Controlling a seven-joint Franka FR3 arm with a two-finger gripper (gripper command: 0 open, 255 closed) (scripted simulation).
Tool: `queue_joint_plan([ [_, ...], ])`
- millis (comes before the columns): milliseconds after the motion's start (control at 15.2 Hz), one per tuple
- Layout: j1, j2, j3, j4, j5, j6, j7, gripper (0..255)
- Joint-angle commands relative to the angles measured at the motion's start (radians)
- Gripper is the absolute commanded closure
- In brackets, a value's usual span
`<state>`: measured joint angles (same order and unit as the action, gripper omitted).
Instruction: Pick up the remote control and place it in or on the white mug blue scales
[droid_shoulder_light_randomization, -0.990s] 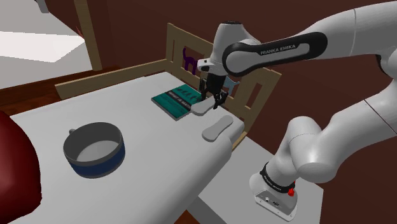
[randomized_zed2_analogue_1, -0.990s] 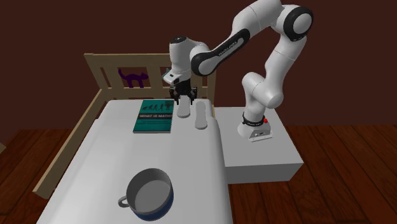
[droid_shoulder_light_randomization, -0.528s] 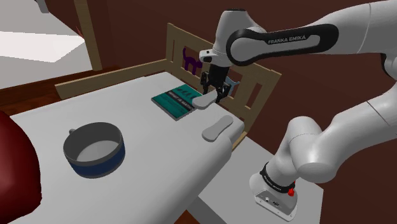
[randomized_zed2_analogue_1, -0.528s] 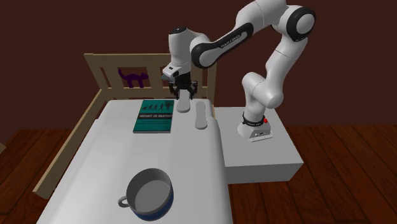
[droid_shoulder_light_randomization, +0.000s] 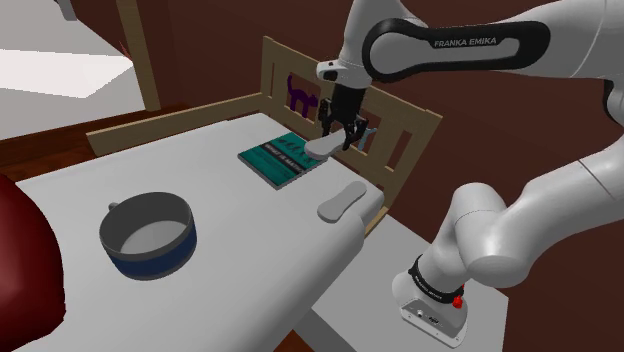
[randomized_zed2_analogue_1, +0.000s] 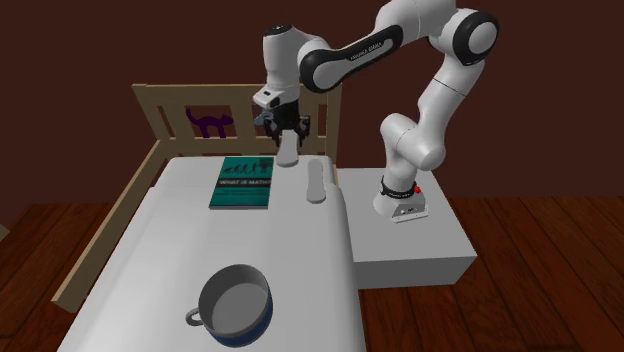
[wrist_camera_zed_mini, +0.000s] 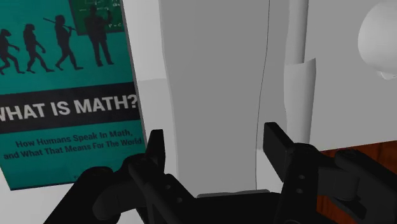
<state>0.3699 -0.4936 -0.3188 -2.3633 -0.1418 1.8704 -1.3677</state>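
The pincer (droid_shoulder_light_randomization: 338, 138) is pinching the pale grey remote control (droid_shoulder_light_randomization: 323, 149), one black finger on each long side, and holds it in the air beside a teal book (droid_shoulder_light_randomization: 278, 160). A second grey remote (droid_shoulder_light_randomization: 342, 200) lies just beside the book on the white worktop (droid_shoulder_light_randomization: 250, 235). The grey, blue-banded mug (droid_shoulder_light_randomization: 160, 258) stands well apart, toward the shoulder view's left.
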Motion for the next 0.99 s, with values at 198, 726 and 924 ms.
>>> queue_joint_plan([
  [198, 0.047, 0.069, 0.057, 0.057, 0.046, 0.006, 0.077, 255],
  [726, 0.13, 0.243, 0.154, 0.21, 0.117, 0.021, 0.216, 255],
  [924, 0.156, 0.317, 0.185, 0.287, 0.136, 0.019, 0.264, 255],
])
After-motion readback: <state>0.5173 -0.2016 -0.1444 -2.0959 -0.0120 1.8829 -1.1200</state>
